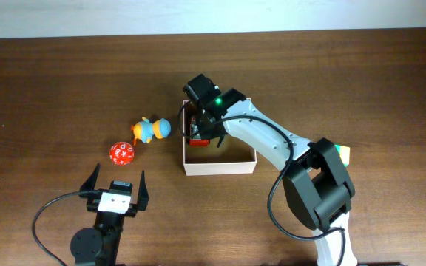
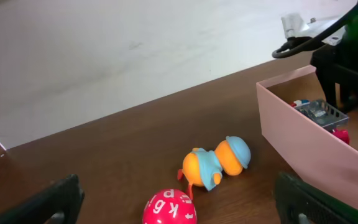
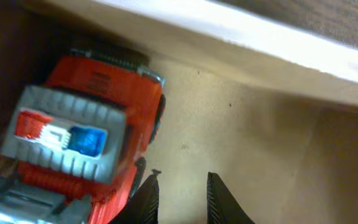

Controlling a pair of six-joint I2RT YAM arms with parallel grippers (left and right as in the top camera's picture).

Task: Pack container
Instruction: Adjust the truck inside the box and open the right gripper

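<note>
Tan cardboard floors the container, a shallow square box with thin white walls. It sits near the middle of the wooden table, just right of an orange-and-blue duck toy and a red lettered ball. The right gripper reaches down inside it, jaws drawn nearly together on nothing, and a red toy truck lies on the box floor just beside them, close to a wall. The left gripper hangs spread wide near the table's front edge, apart from the two toys and holding nothing. The box looks light and likely to slide on the smooth wood if nudged. Its thin walls would probably flex, so a pinch over the rim close to a corner seems the firmest place to take it.
</note>
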